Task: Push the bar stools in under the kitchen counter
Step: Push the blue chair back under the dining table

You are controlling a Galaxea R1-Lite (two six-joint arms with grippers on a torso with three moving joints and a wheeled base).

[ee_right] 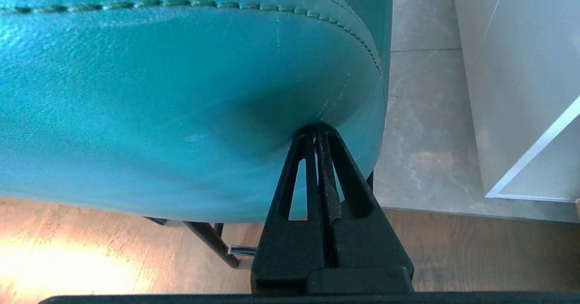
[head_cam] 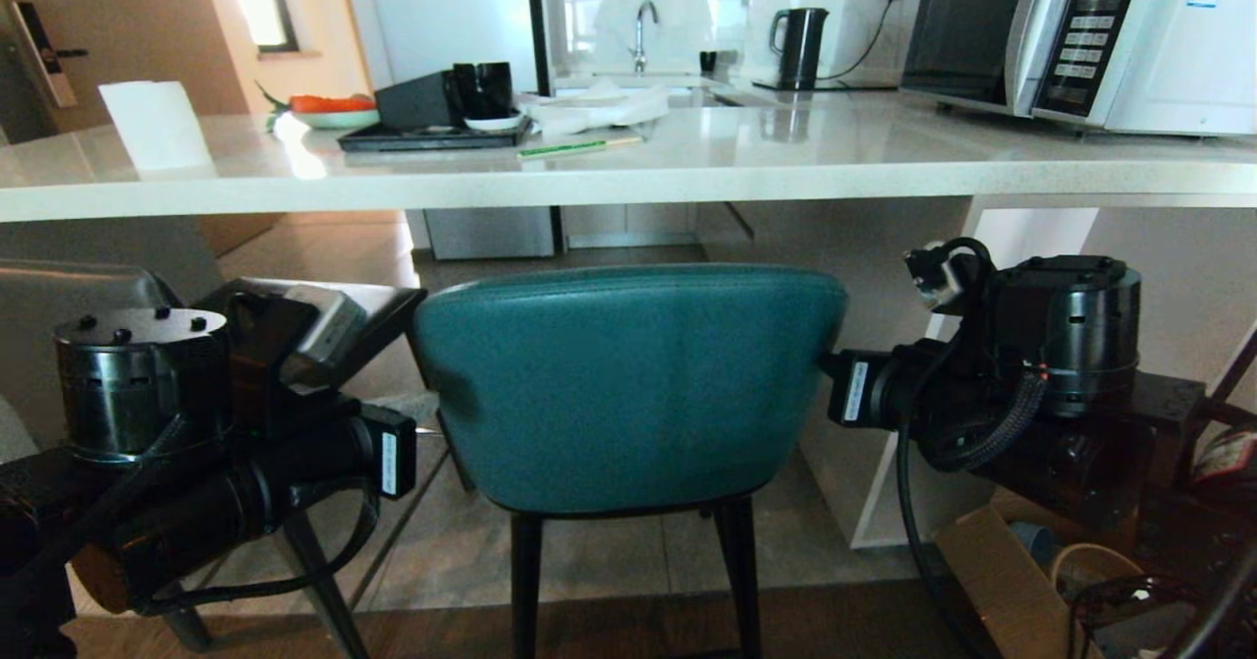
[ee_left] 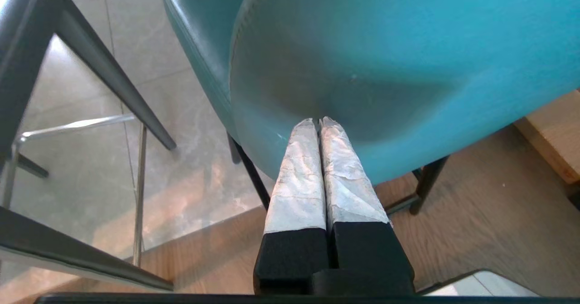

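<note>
Both tools point(ee_left: 319, 122) point(ee_right: 317, 127) (fingers together) against the teal stool's point(head_cam: 628, 384) back.

You find no text that can be read anywhere here. The microwave point(head_cam: 1080, 35) at your one o'clock carries rows of white button legends on its dark control panel and a coloured sticker at its upper corner, but both are too small to make out. The white labels on the two arm housings are likewise illegible.

Teal stool point(head_cam: 628, 384) smooth, perhaps leather
</note>
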